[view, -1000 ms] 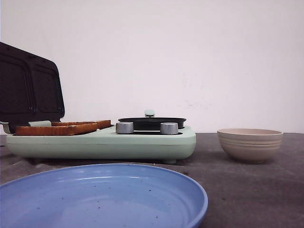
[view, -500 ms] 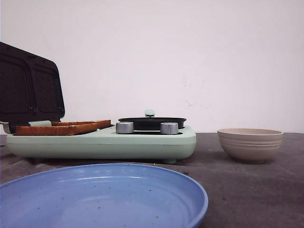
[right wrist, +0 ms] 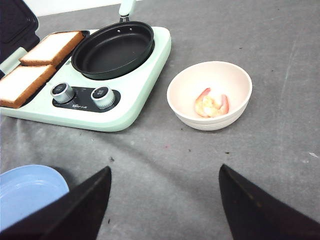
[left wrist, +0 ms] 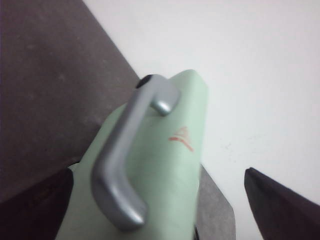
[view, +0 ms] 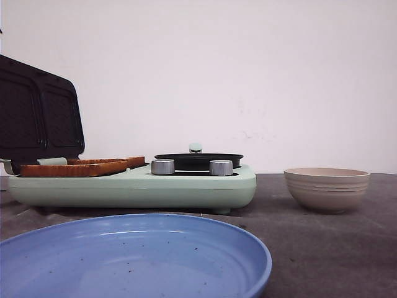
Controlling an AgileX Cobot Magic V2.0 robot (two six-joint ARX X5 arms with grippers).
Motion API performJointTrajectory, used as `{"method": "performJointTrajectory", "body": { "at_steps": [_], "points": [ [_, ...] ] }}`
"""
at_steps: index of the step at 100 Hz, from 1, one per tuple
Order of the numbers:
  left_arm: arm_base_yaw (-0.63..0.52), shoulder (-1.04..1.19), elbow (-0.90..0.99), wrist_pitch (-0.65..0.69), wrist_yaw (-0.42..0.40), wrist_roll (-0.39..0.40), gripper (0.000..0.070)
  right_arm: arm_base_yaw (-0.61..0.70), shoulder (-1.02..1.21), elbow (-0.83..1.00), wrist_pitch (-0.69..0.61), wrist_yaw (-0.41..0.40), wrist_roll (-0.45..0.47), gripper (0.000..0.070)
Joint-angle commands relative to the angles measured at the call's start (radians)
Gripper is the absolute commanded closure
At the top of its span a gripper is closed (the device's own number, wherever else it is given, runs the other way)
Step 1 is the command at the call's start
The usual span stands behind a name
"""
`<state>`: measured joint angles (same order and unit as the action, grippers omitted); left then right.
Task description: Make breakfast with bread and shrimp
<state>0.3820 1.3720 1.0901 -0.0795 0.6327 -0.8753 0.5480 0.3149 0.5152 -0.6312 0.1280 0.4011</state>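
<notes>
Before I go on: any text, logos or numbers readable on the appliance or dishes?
No text is readable.
Red-orange logo mark on the lid of the green breakfast maker: a symbol, no letters legible.
Small print beneath the two knobs: too small and blurred to read.
Beige bowl and blue plate: no markings.

Two untoasted bread slices (right wrist: 37, 62) flat; shrimp (right wrist: 211, 105) in bowl (right wrist: 235, 82).

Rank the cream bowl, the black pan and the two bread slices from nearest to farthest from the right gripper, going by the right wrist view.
From the right gripper:
1. Cream bowl, holding the shrimp, on the bare table.
2. Black pan, on the green cooker.
3. Bread slices, on the cooker's open grill side, past the pan.
</notes>
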Motion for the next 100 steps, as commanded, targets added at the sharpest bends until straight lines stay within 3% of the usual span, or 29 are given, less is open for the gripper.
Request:
{"method": "performJointTrajectory", "body": {
  "at_steps": [1, 20, 36, 53, 65, 78, 95, 100],
  "points": [
    [0.004, 0.029, 0.018, 0.015, 0.011, -0.016, 0.0065, 0.006, 0.003, 0.010, 0.009, 0.004, 0.009, 0.0285],
    [0.004, 0.083, 0.018, 0.068, 0.045, -0.055, 0.0089, 0.006, 0.003, 0.010, 0.009, 0.004, 0.010, 0.0285],
    [0.004, 0.108, 0.018, 0.081, 0.049, -0.061, 0.0232, 0.006, 0.003, 0.010, 0.009, 0.005, 0.011, 0.0285],
    [0.004, 0.119, 0.018, 0.080, 0.049, -0.056, 0.0248, 0.006, 0.003, 0.010, 0.009, 0.006, 0.011, 0.0285],
    [0.004, 0.122, 0.018, 0.083, 0.048, -0.053, 0.0397, 0.006, 0.003, 0.010, 0.009, 0.011, 0.011, 0.0285],
    [0.004, 0.127, 0.018, 0.102, 0.049, -0.055, 0.0446, 0.006, 0.003, 0.010, 0.009, 0.012, 0.011, 0.0285],
    [0.003, 0.128, 0.018, 0.103, 0.048, -0.053, 0.0632, 0.006, 0.003, 0.010, 0.009, 0.012, 0.011, 0.0285],
    [0.003, 0.128, 0.018, 0.103, 0.048, -0.053, 0.0652, 0.006, 0.003, 0.010, 0.009, 0.012, 0.011, 0.0285]
  ]
}}
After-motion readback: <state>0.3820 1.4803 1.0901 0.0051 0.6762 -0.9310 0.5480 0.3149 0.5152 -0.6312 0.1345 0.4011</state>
